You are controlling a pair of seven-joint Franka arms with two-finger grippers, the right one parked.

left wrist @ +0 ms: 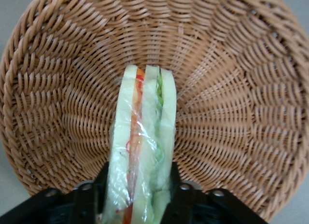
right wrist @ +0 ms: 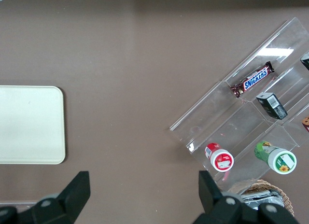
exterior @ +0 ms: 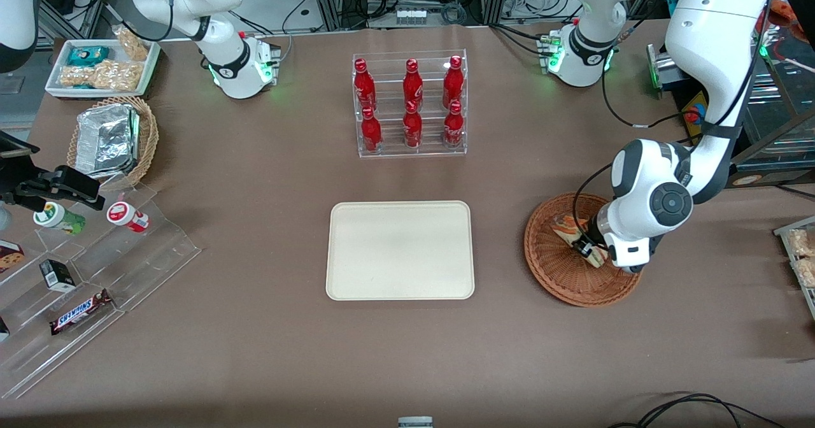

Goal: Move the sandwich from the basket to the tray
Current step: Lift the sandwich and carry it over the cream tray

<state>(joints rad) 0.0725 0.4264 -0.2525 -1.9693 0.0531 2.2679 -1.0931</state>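
A plastic-wrapped wedge of sandwich (left wrist: pixel 142 137), white bread with red, orange and green layers, lies in the reddish-brown woven basket (left wrist: pixel 231 89). My gripper (left wrist: pixel 139 178) is down inside the basket and shut on the sandwich, one black finger pressed against each bread face. From the front, the sandwich (exterior: pixel 563 227) pokes out from under my gripper (exterior: pixel 591 253) in the basket (exterior: pixel 554 275), which sits toward the working arm's end of the table. The cream rectangular tray (exterior: pixel 400 249) lies flat at mid-table beside the basket, with nothing on it.
A clear rack of red bottles (exterior: pixel 411 103) stands farther from the front camera than the tray. Toward the parked arm's end are a stepped acrylic stand (exterior: pixel 95 269) with snacks, a tan basket holding a foil container (exterior: pixel 111 138) and a white snack tray (exterior: pixel 102 65).
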